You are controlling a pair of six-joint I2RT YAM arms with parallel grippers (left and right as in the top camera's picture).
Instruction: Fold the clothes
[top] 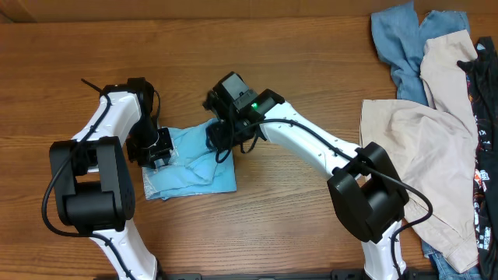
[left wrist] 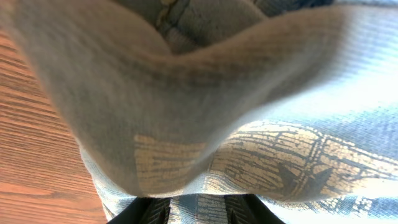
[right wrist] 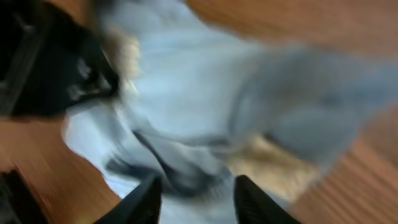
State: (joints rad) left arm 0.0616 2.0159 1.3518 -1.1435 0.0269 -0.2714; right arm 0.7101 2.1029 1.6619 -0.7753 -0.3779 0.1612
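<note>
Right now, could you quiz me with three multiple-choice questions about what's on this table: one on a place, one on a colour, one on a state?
1. Where is the pile of spare garments?
A. by the left arm
B. at the right end of the table
C. in the centre

2. What colour is the T-shirt being worked on?
A. sky blue
B. red
C. black

3. How does that T-shirt lie?
A. spread flat, sleeves out
B. hanging off the edge
C. bunched compact on the table

Answers: B, the heap fills the right end; A, its cloth is pale blue; C, it forms a small rumpled patch on the wood.
</note>
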